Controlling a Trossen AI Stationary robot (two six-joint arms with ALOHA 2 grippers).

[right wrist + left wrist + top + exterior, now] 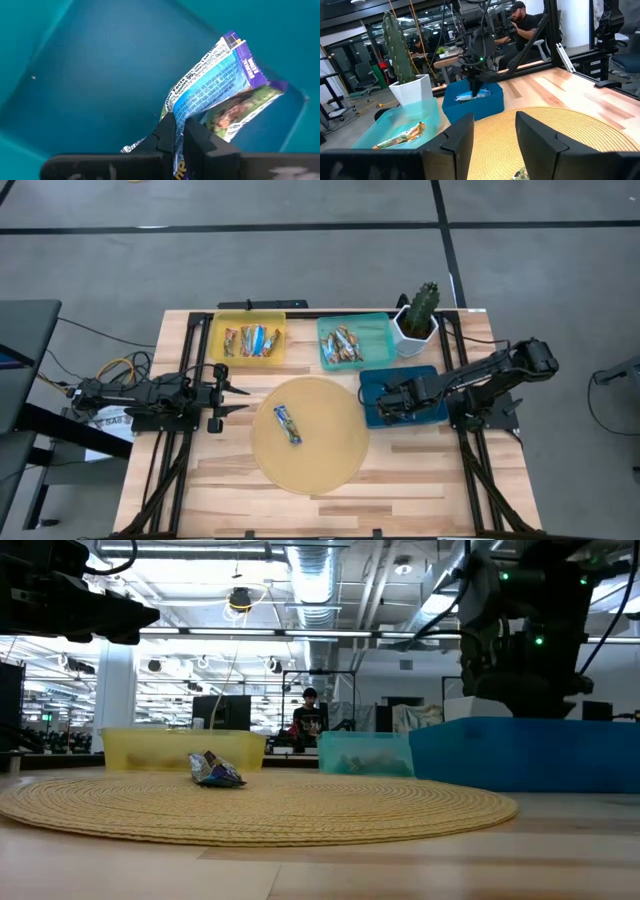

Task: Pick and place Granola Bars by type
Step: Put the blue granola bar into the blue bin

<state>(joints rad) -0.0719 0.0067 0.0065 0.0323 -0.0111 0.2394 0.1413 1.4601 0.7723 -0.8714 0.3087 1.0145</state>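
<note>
One blue-and-white granola bar (288, 423) lies flat on the round woven mat (330, 465) in the table's middle. My right gripper (179, 132) is down in the blue tray (432, 380) at the right, shut on another blue-and-white granola bar (225, 90). The yellow tray (222, 330) holds several bars, and so does the teal tray (378, 330). At the table's left edge my left gripper (495, 140) stays level and open, with nothing between its fingers. My right gripper pinches the bar's wrapper between its two fingertips (167, 131), at a long edge near one end (172, 111). The fingers slant down steeply from above. The bar sticks out beyond the fingertips, inside the blue tray; whether it touches the tray floor I cannot tell.
A cactus in a white pot (418, 320) stands at the far right, behind the blue tray. The yellow and teal trays line the far side of the table. People sit at desks in the room beyond.
</note>
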